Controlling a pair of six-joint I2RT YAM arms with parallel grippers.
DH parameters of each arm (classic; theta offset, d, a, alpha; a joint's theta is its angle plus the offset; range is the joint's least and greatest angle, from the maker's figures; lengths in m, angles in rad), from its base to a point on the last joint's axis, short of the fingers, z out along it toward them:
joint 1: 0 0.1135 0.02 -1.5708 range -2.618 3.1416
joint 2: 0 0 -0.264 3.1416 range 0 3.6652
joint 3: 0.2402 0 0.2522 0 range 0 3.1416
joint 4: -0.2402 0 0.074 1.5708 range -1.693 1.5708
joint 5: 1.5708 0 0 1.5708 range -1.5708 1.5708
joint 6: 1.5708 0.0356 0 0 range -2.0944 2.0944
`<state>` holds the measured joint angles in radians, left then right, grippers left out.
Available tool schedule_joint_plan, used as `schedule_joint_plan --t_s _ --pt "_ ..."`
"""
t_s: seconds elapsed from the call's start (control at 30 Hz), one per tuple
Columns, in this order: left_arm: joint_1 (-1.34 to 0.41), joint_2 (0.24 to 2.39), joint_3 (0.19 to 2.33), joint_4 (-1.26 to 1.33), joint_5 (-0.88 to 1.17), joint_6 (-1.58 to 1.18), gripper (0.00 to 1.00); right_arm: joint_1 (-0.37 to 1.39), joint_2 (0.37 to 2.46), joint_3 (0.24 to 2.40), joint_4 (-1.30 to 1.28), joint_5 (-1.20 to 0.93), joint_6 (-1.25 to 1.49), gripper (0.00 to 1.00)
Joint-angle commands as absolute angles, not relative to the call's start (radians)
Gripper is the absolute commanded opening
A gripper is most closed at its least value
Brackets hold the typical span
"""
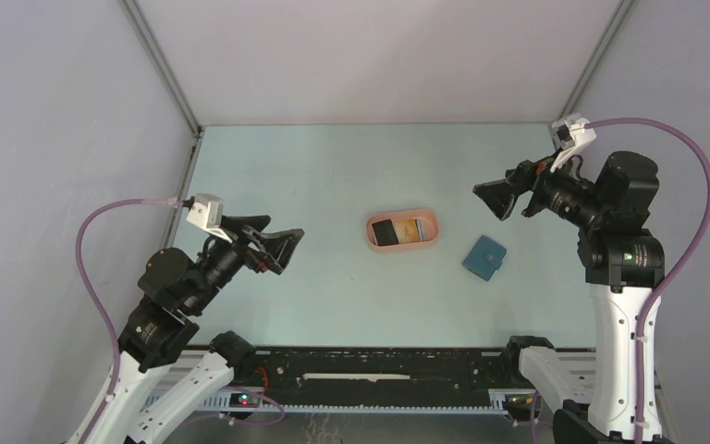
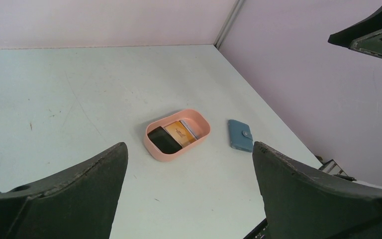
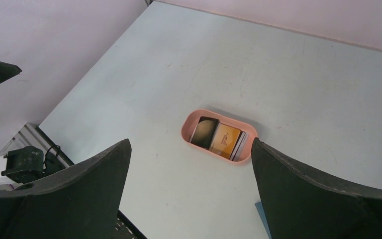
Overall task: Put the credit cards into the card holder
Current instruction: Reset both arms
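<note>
Right, we're looking down on a pale blue-green surface [image 1: 333, 176], scuffed here and there, boxed in by plain grey-lilac walls [image 1: 55, 111] on three sides. Metal corner posts [image 1: 162, 65] run up where the panels meet. A black rail [image 1: 379, 370] lies along the near edge, between the two arm bases.

Out in the middle sits a salmon-pink tray [image 1: 433, 231], and the credit cards [image 1: 397, 230] are inside it, lying flat side by side: a black one [image 1: 385, 231] on the left and a yellow-orange one [image 1: 410, 228] next to it. There's a thin pale edge past the orange card in the wrist views, possibly a third, whitish card, but it is hard to be sure.

Just right of the tray, and a touch nearer, the card holder [image 1: 484, 258] lies closed on the surface. It is teal blue, turned at an angle and not touching the tray.

Left gripper [image 1: 282, 242] hangs over the left side, jaws spread wide, holding nothing. Right gripper [image 1: 488, 202] is up on the far right, jaws just as wide, also carrying nothing. Both are well apart from the tray and the holder. A purple cable [image 1: 92, 277] loops off each wrist.
</note>
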<state>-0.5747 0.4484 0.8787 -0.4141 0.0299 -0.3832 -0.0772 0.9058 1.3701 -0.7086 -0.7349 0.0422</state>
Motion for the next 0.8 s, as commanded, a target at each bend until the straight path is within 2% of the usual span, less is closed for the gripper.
schedule_joint_plan --t_s 0.0,0.77 --pt "-0.569 0.439 0.851 -0.391 0.027 -0.361 1.00 -0.084 0.905 1.391 -0.701 -0.737 0.031 1.00" --pt "-0.569 0.433 0.835 -0.382 0.026 -0.356 1.00 -0.087 0.914 1.366 -0.692 -0.733 0.022 1.00"
